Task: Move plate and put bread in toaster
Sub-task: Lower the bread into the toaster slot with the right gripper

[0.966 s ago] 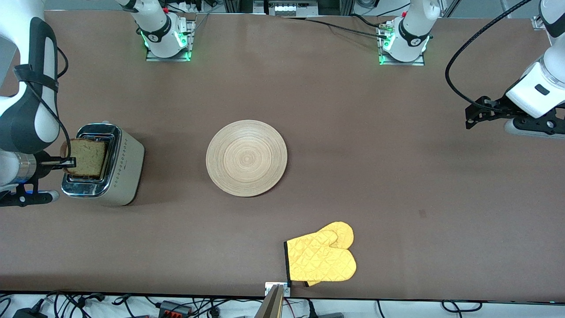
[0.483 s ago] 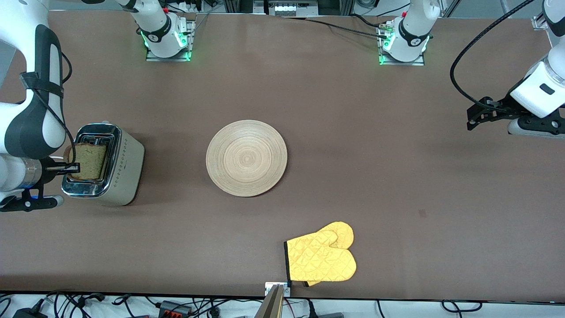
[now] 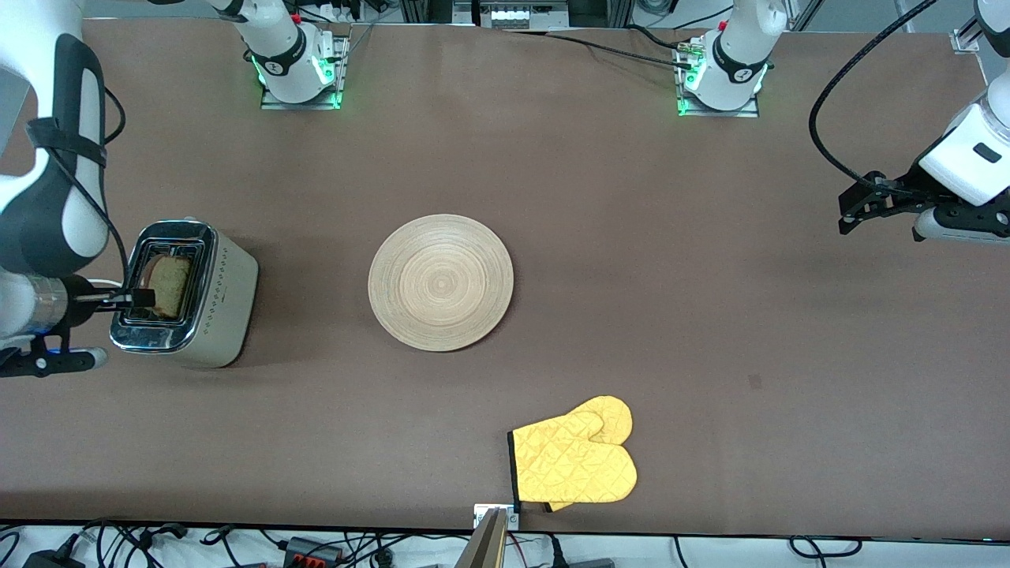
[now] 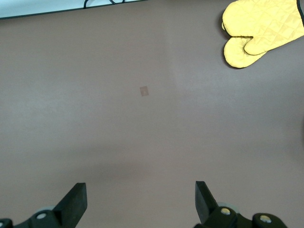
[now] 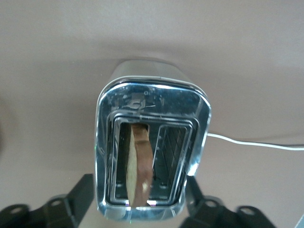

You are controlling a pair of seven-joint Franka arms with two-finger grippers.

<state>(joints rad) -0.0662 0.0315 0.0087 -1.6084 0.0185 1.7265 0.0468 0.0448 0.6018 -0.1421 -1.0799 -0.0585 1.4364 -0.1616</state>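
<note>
The bread (image 3: 166,285), a pale tan slice with a darker brown crust, stood on edge inside one slot of the toaster (image 3: 213,315), its top edge showing above the chrome top. The toaster, beige-sided with rows of small holes, sat at the left of the front frame, toward the right arm's end of the desk (image 3: 631,260), with its white cord (image 5: 256,142) trailing away from it. The right gripper (image 3: 142,298) hung over the toaster's top with its fingers (image 5: 78,199) spread apart, one on each side of the toaster body and clear of the bread. The round light-wood plate (image 3: 440,282), ringed with concentric grain, lay flat at the centre of the frame, well apart from the toaster. The left gripper (image 3: 848,213) waited at the right edge of the frame over bare desk, its fingers (image 4: 76,204) wide apart and holding nothing. A yellow quilted oven mitt (image 3: 574,461) lay low in the frame, near the desk's front edge. The desk surface was plain matte brown.
</note>
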